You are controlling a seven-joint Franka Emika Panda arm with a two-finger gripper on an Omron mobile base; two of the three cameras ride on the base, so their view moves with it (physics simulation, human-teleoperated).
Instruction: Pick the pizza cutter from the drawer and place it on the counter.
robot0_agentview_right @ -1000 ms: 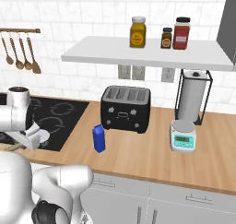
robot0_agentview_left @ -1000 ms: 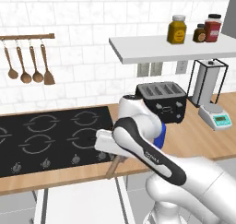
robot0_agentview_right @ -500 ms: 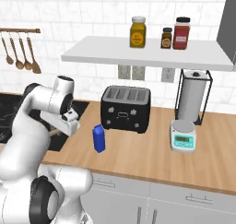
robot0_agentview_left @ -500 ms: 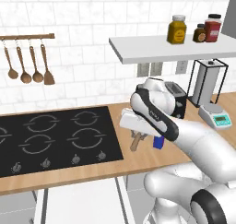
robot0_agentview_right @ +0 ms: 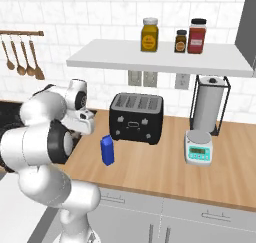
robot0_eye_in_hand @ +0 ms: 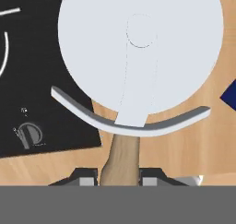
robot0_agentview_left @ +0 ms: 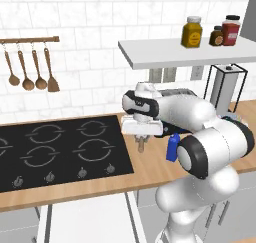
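My gripper (robot0_agentview_left: pixel 142 136) is shut on the pizza cutter (robot0_agentview_left: pixel 141 145), whose light-brown handle (robot0_eye_in_hand: pixel 120 161) runs down between the fingertips (robot0_eye_in_hand: pixel 85 177). In the hand view its round silver-white wheel (robot0_eye_in_hand: pixel 140 48) hangs over the seam between the black cooktop (robot0_eye_in_hand: pixel 32 80) and the wooden counter (robot0_eye_in_hand: pixel 193 144). The left base view shows the cutter held just above the counter (robot0_agentview_left: pixel 150 174), beside the cooktop's right edge. The white drawer (robot0_agentview_left: pixel 85 222) stands pulled out below the counter's front edge.
A blue box (robot0_agentview_left: pixel 172 147) stands on the counter just right of the gripper. Behind it are a black toaster (robot0_agentview_right: pixel 136 118), a small scale (robot0_agentview_right: pixel 198 147) and a paper towel holder (robot0_agentview_right: pixel 208 104). A wall shelf (robot0_agentview_right: pixel 155 62) with jars hangs above. The cooktop (robot0_agentview_left: pixel 60 152) lies to the left.
The arm has swung right, carrying the cutter from over the cooktop's front to the counter strip beside the cooktop's right edge. The grip stayed shut.
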